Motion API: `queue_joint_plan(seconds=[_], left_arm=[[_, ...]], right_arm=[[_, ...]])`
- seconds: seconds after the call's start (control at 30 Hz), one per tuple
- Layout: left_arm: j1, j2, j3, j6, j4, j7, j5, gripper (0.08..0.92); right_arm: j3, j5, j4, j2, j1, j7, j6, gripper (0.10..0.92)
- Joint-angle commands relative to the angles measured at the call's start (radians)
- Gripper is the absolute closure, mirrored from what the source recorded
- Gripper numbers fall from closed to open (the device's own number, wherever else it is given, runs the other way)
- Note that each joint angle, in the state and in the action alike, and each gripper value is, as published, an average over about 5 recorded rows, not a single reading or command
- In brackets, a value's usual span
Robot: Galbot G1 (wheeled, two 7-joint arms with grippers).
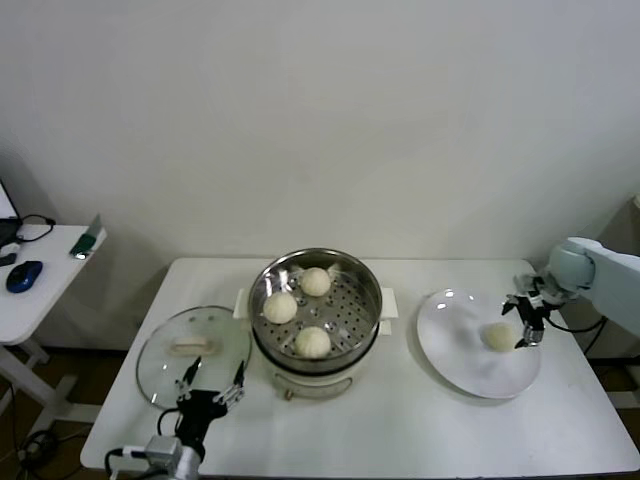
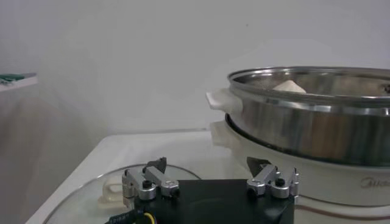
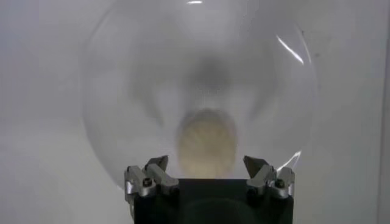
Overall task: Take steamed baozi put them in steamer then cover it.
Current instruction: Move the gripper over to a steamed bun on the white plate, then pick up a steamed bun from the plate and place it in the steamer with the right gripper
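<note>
From the head view, I saw the steamer (image 1: 315, 312) standing at the middle of the white tabletop (image 1: 400, 420), its steel pot open. Three steamed baozi lay on its perforated tray: one toward the far side (image 1: 316, 282), one toward the left edge (image 1: 280, 307) and one toward the near edge (image 1: 313, 342). The fourth baozi (image 1: 498, 336) sat on the flat white plate (image 1: 450, 350) toward the right edge of the tabletop. The cover (image 1: 192, 345), a glass lid with its cream handle up, lay flat toward the left edge, just beside the steamer. My left gripper (image 1: 211, 385) hung over the cover's near rim with its fingers spread, holding nothing. My right gripper (image 1: 527, 320) hovered at the right rim of the plate, just beside the lone bun, its fingers likewise spread and empty. A side desk (image 1: 40, 280) stood off to the left with a blue mouse (image 1: 24, 275) on it.

In the left wrist view, the left gripper (image 2: 210, 173) showed both fingertips wide apart above the cover (image 2: 91, 195), with the steamer (image 2: 317, 122) close by and one baozi (image 2: 289, 87) peeking over its rim.

In the right wrist view, the right gripper (image 3: 208, 173) stood wide open over the plate (image 3: 122, 91), the baozi (image 3: 206, 143) lying just ahead of it, between the lines of its fingertips and untouched.
</note>
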Motion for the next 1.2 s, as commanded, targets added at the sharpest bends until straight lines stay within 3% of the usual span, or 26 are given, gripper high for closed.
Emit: queue_joint_plan(seconds=[0.03,0.33,0.8,1.2], left_arm=[[0.000,0.000,0.000,-0.001,0.001,0.000,0.002,0.177],[-0.006,0.001,0.000,0.001,0.003,0.000,-0.002,0.177],[-0.017,0.000,-0.003,0.003,0.007,-0.001,-0.007,0.177],[-0.023,0.007,-0.004,0.004,0.005,0.000,-0.009,0.177]], right_arm=[[0.107,-0.044,-0.083,0.043,-0.109,0.021,-0.005,0.203],[0.119,-0.053,-0.100,0.055,-0.120,0.023,-0.012,0.207],[0.085,-0.005,-0.063,0.054,-0.058,0.012,-0.017,0.341],[-0.393,0.383,0.256,0.092,0.624,-0.007,-0.079,0.347]])
